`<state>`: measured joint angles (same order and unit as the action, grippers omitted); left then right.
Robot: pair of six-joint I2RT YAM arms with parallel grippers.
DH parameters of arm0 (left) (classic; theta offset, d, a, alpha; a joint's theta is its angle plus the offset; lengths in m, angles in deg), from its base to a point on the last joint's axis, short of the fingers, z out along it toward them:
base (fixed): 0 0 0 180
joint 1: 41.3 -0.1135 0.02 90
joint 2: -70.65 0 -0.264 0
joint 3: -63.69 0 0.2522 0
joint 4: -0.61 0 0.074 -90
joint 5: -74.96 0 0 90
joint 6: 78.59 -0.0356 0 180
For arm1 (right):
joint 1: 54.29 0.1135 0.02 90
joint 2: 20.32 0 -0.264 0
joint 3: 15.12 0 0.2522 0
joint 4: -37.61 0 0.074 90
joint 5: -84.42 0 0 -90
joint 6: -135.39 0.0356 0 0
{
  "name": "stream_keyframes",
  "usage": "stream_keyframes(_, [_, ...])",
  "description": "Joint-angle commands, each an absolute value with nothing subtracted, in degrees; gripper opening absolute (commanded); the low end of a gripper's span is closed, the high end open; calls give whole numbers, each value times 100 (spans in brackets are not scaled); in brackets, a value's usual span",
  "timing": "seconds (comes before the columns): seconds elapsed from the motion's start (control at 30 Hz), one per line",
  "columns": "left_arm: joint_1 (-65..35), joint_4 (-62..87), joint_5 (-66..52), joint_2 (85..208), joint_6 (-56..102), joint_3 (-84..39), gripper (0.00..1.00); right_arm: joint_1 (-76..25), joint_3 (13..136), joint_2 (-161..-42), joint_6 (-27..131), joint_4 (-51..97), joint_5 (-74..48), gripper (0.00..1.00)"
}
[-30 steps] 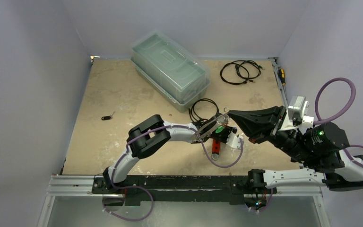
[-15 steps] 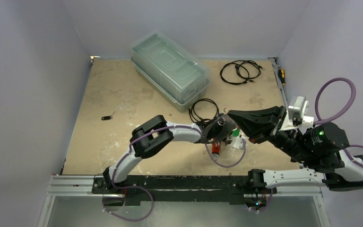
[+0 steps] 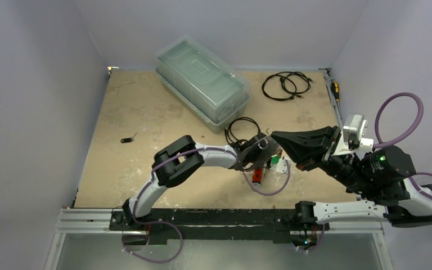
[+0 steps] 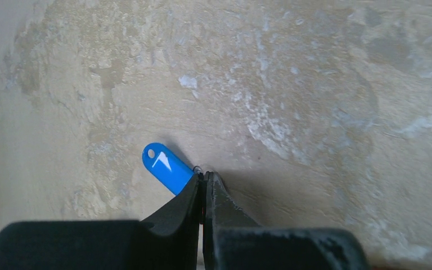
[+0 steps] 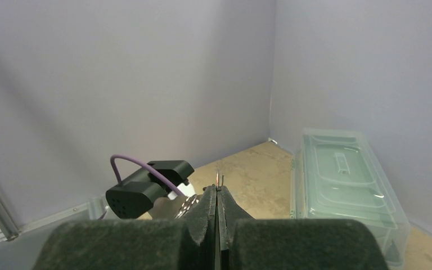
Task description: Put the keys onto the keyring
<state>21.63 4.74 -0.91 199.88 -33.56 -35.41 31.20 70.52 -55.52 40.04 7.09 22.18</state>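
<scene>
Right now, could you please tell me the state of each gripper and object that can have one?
left gripper: shut on the blue-tagged key at its ring end.
right gripper: shut on the keyring, a thin wire end poking out.
blue-tagged key: tag lying flat on the table.
plastic box: lid on.
cables: coiled.

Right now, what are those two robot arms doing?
The left tool is shut on a blue-tagged key lying on the table. The right tool is shut on the thin metal keyring, held up off the table close by. The key isn't on the ring yet, so threading it on looks like the next step.
</scene>
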Motion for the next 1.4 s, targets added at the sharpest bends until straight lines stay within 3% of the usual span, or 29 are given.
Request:
stream_keyframes(0.0, [2132, 373, 654, 19425, -2701, -3113, 0, 3136, 7089, -5478, 3991, 1017, 2266, 0])
stream_keyframes(0.67, [1966, -1201, 1509, 17739, -1077, -1631, 0, 3131, 7094, -5488, 3850, 1159, 2241, 0])
stream_keyframes(1.37, [1970, 7, 125, 15073, -975, -77, 0, 3131, 6663, -5522, 3563, 2208, 1900, 0])
